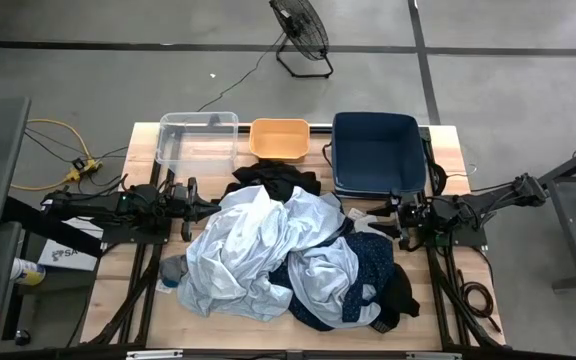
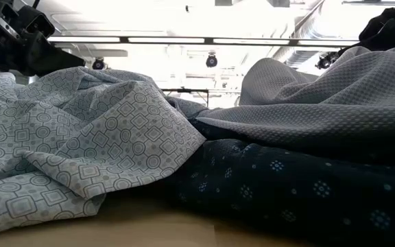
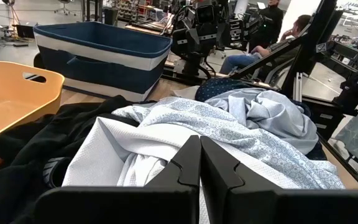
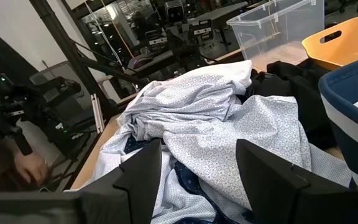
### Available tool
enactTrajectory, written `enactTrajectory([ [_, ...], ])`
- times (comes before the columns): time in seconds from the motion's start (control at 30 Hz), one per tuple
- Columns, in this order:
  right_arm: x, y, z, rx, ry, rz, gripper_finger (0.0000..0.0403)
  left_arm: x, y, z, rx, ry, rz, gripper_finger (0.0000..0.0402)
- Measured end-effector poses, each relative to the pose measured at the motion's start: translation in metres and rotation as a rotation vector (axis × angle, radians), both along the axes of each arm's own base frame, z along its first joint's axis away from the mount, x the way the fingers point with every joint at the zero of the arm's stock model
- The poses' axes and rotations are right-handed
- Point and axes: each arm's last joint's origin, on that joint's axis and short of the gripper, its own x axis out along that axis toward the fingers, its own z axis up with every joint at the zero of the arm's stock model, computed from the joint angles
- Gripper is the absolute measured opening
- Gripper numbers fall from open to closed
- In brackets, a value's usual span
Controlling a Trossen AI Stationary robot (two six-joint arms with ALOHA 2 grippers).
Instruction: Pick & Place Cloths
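A heap of cloths lies on the middle of the table. On top is a large pale blue patterned cloth (image 1: 258,250) (image 3: 229,124) (image 4: 210,118). A black cloth (image 1: 273,180) (image 3: 55,137) lies at the heap's far side, and a navy dotted cloth (image 1: 368,265) (image 2: 286,185) at its right. My left gripper (image 1: 190,205) (image 3: 199,155) is shut and stays just off the heap's left edge. My right gripper (image 1: 393,222) (image 4: 199,149) is open at the heap's right edge, its fingers pointing over the cloths. Neither is seen touching fabric.
Three bins stand along the table's far edge: a clear bin (image 1: 198,140), an orange bin (image 1: 278,138) and a navy bin (image 1: 375,152). A small grey piece (image 1: 173,270) lies at the heap's near left. A floor fan (image 1: 303,35) stands beyond the table. People are beyond the table's right side.
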Motion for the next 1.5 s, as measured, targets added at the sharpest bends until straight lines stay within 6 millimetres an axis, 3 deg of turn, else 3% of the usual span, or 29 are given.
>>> enactTrajectory([
  [1.4, 0.0000, -0.0001, 0.0004, 0.001, -0.005, -0.003, 0.0199, 0.0000, 0.0000, 0.0000, 0.000, 0.001, 0.000, 0.0000],
  [1.5, 0.0002, 0.0004, 0.0015, 0.065, -0.020, 0.007, 0.0199, 0.0000, 0.0000, 0.0001, 0.000, 0.000, 0.000, 0.0000],
])
